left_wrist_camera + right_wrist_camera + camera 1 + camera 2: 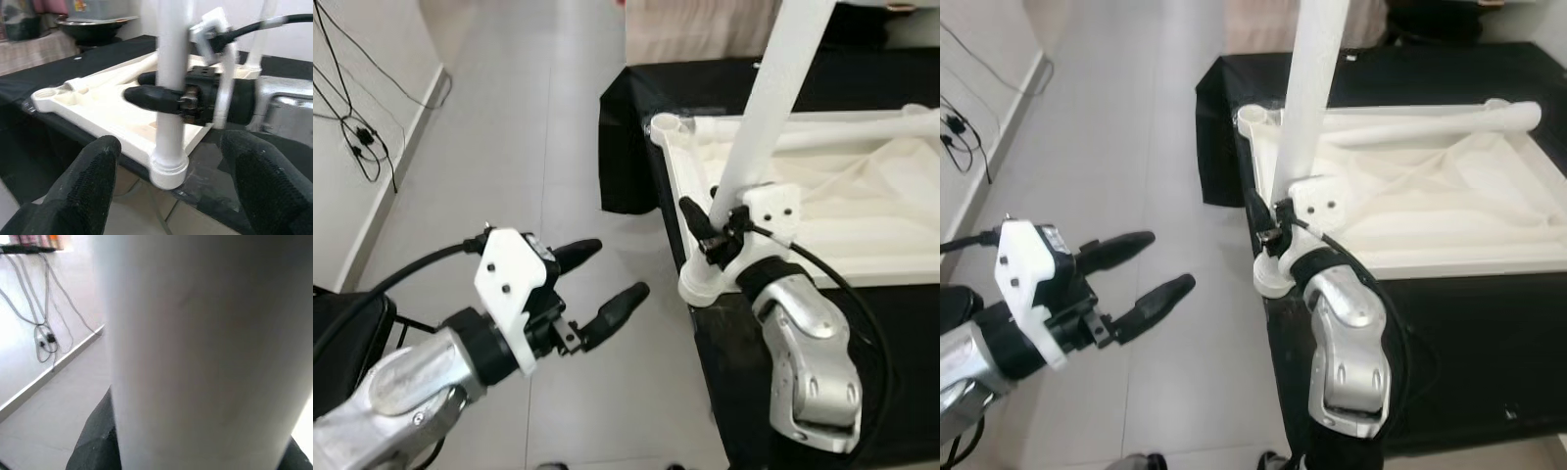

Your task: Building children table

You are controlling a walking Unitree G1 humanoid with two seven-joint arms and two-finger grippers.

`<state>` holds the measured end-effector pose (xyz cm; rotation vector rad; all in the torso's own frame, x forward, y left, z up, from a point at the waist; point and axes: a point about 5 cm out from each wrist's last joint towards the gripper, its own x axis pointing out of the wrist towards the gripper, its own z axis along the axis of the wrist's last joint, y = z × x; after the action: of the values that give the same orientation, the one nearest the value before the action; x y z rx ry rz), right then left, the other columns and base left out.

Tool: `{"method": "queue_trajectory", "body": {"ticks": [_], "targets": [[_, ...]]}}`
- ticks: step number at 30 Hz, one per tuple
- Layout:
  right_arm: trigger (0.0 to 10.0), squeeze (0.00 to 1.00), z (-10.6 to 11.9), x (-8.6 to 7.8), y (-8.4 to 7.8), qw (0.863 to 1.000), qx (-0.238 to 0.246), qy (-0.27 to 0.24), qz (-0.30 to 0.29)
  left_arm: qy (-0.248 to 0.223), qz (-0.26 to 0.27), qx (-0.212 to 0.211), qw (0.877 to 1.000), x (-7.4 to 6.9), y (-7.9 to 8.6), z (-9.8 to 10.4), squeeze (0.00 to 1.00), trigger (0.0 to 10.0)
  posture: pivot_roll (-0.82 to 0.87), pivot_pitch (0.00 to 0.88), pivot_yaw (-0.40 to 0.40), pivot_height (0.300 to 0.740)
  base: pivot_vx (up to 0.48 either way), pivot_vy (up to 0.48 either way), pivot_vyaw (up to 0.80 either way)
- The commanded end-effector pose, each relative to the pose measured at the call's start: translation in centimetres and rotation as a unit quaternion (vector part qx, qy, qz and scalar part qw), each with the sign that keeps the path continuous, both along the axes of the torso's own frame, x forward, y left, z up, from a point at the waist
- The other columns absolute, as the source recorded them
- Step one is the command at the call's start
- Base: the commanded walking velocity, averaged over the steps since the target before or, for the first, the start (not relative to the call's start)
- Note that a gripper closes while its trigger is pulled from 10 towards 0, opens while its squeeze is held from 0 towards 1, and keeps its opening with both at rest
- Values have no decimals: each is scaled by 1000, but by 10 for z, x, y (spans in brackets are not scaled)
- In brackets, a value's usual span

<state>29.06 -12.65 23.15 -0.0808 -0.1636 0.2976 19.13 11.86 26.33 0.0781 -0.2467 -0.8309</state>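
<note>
The right gripper [713, 235] is clamped on a long white plastic table leg [773, 93], standing nearly upright in the near-left corner socket of the upturned white plastic tabletop [862, 211]. That tabletop lies on a black-draped platform [646, 93]. To the left, the left gripper [607, 284] hovers over the grey floor [509, 147], fingers spread.

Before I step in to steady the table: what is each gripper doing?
Left gripper: open, holding nothing, out over the floor.
Right gripper: shut on the upright white table leg, just above the corner socket of the overturned tabletop.
</note>
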Motion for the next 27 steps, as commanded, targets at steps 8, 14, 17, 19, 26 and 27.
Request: {"method": "queue_trajectory", "body": {"ticks": [8,14,17,19,26,27], "targets": [[10000,1000,-18,22,-16,992,2,88,-88,-9,0,1,1000,1,-2,0,0,10000,100,212,-10,740,0,0,0],[10000,1000,2,32,-19,999,5,48,-21,-10,4,0,1000,0,-3,0,0,10000,107,211,-17,740,0,0,0],[10000,1000,14,40,-14,998,0,19,66,-12,5,0,1000,1,-3,0,0,10000,107,212,-17,740,0,0,0],[10000,506,23,45,-12,993,-12,-1,119,-12,4,0,1000,0,-4,0,0,10000,108,215,-19,740,0,0,0],[10000,0,49,72,-22,955,-20,-9,294,-9,11,0,1000,-5,-4,-1,0,10000,142,235,-29,740,0,0,0],[10000,0,49,72,-22,955,-20,-9,294,-9,11,0,1000,-5,-4,-1,0,10000,142,235,-29,740,0,0,0]]}}
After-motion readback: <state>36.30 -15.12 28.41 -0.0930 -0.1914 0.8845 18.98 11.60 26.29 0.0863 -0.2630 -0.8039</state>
